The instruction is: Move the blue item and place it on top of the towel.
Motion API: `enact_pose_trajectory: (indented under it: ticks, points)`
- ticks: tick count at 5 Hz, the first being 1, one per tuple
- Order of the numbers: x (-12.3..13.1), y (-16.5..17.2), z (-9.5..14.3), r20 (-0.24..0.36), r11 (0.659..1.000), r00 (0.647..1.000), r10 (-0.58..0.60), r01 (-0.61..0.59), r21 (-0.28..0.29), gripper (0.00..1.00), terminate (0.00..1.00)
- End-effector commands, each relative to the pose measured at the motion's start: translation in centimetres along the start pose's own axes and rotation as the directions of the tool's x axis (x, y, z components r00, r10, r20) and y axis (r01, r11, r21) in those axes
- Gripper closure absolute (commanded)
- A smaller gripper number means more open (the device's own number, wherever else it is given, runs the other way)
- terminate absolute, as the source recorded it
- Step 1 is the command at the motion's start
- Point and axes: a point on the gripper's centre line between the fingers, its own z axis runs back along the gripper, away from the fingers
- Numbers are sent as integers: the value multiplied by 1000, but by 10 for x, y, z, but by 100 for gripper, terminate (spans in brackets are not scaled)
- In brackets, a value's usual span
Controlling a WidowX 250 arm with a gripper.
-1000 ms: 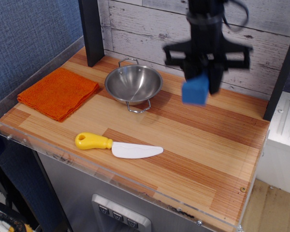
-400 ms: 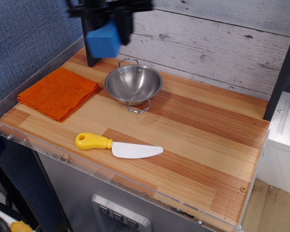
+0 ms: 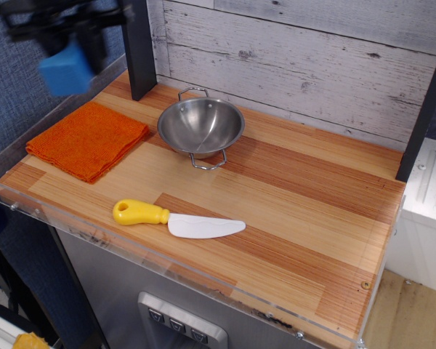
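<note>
1. One gripper (image 3: 71, 45), blurred at the upper left of the frame, pinches the blue item (image 3: 66, 71) in the air.
2. The towel (image 3: 87, 139) lies flat at the left, below the block.
3. A steel bowl (image 3: 200, 127) sits right of the towel.

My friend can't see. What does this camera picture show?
A robot gripper holds a blue block in the air above an orange towel. A metal bowl and a toy knife sit on the wooden table.
</note>
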Motion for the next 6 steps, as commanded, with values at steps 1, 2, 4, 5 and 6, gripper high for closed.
enact_pose_trajectory:
  ticks: [1, 2, 4, 5, 6]
  points:
    - [24, 32, -13, 30, 993, 995, 100, -101, 53, 100, 0]
    - [36, 33, -31, 16, 990, 993, 121, -122, 72, 100, 0]
    - [48, 33, -77, -34, 986, 989, 141, -137, 95, 100, 0]
    - [48, 29, -99, -54, 984, 990, 129, -121, 131, 100, 0]
    - [43, 27, -113, -73, 981, 985, 156, -146, 124, 100, 0]
